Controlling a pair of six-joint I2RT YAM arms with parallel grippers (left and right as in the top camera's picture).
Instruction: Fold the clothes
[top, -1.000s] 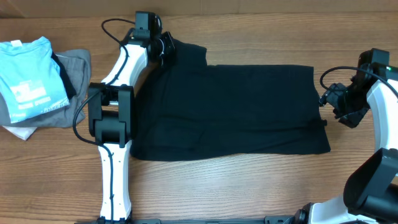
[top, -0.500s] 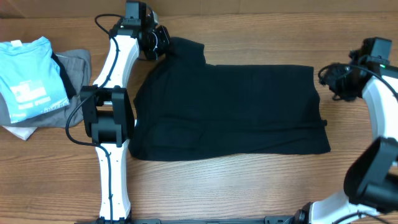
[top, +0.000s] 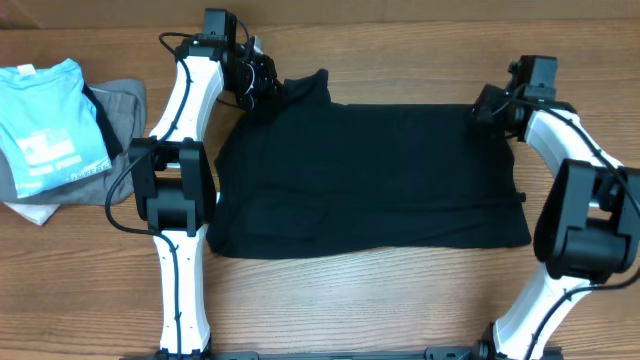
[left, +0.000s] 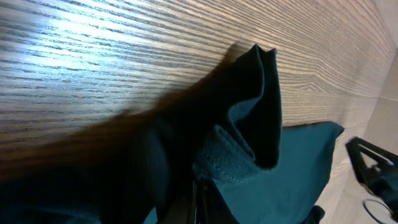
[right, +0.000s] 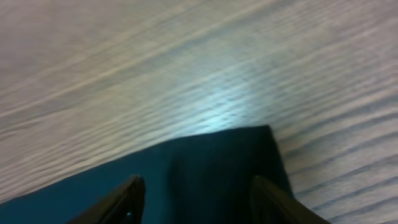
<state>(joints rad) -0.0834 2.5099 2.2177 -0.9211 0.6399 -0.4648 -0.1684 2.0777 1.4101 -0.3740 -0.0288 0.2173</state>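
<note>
Along the tabletop's far edge, black shirt (top: 370, 175) is held by its sleeve in clenched left gripper (top: 262, 82); right gripper (right: 196, 183) is spread open over its far-right corner.

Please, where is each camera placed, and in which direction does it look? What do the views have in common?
Overhead: above the table, looking straight down at the black garment; both arms, left gripper and right gripper show.
Left wrist: on the left arm, close to a pinched garment fold; fingers barely visible.
Right wrist: above the garment's corner, between its open fingers.
Shared: all show the garment on wood.
</note>
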